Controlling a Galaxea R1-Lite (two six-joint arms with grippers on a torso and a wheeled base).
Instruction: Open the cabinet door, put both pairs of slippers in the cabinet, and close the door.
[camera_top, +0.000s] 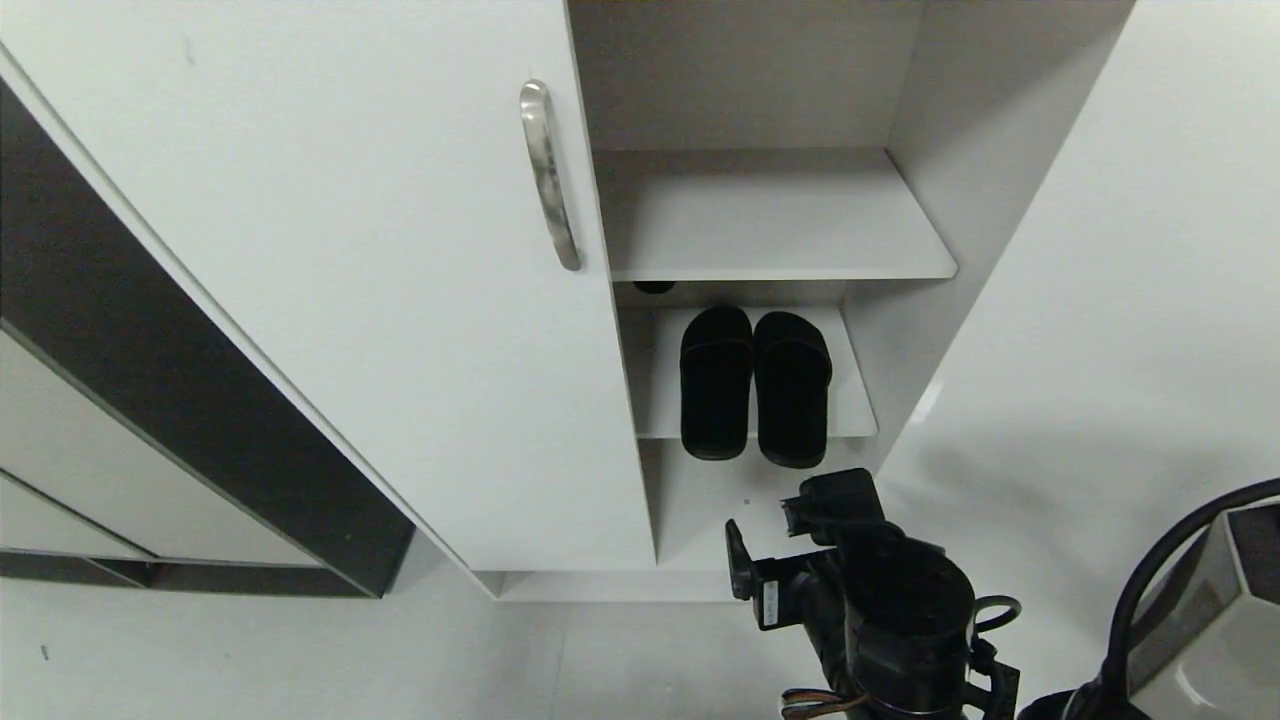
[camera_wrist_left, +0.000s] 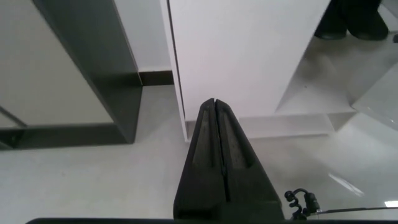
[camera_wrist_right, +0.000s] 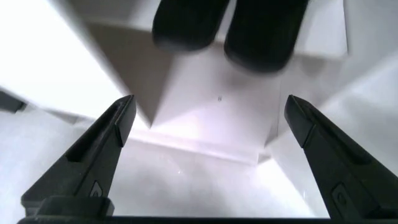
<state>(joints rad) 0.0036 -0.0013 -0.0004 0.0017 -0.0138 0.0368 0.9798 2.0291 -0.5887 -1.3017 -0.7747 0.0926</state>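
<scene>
A pair of black slippers (camera_top: 756, 385) lies side by side on the middle shelf (camera_top: 858, 415) of the white cabinet, heels slightly over its front edge. The right-hand door (camera_top: 1120, 330) stands open; the left door (camera_top: 330, 300) with its metal handle (camera_top: 548, 175) is closed. My right gripper (camera_top: 785, 530) hangs open and empty just in front of the open compartment, below the slippers (camera_wrist_right: 224, 25), its fingers (camera_wrist_right: 102, 152) wide apart. My left gripper (camera_wrist_left: 215, 124) is shut on nothing, held well back from the cabinet and pointing toward the closed door's base, with the slippers (camera_wrist_left: 351, 18) far off.
An upper shelf (camera_top: 780, 235) is bare, and so is the bottom compartment floor (camera_top: 710, 520). A small dark object (camera_top: 655, 287) sits at the back, under the upper shelf. A dark grey panel (camera_top: 150, 400) borders the cabinet on the left. Pale floor (camera_top: 300, 650) lies in front.
</scene>
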